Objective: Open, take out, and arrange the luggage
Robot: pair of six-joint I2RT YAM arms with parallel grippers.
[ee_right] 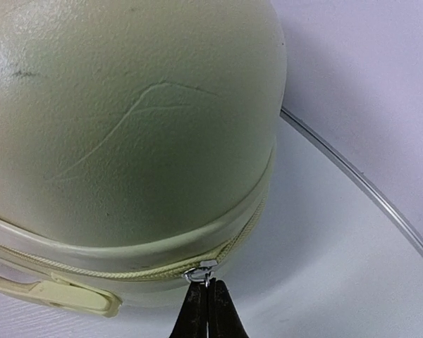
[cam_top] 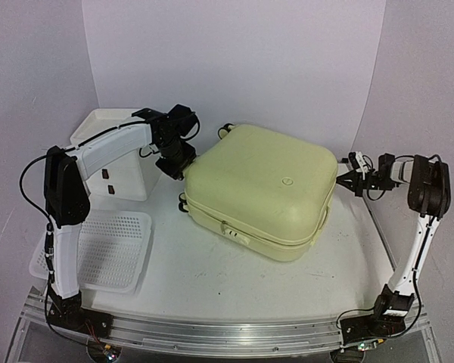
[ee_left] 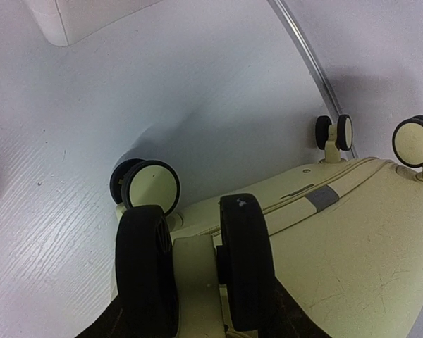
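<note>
The pale yellow luggage [cam_top: 261, 189] lies flat and closed in the middle of the table. My left gripper [cam_top: 175, 162] is at its left corner. In the left wrist view my left gripper [ee_left: 197, 310] is shut on a black double wheel [ee_left: 245, 260], one finger outside each tyre, over the luggage shell [ee_left: 338, 239]. My right gripper [cam_top: 348, 178] is at the right corner. There the right gripper [ee_right: 208, 296] is shut on the small metal zipper pull [ee_right: 201, 272] at the seam of the luggage [ee_right: 127, 127].
A white drawer box [cam_top: 117, 162] stands at the back left, just behind my left arm. A white perforated basket [cam_top: 106, 249] lies at the front left. A metal rail [ee_right: 366, 183] edges the table on the right, close to the white backdrop walls.
</note>
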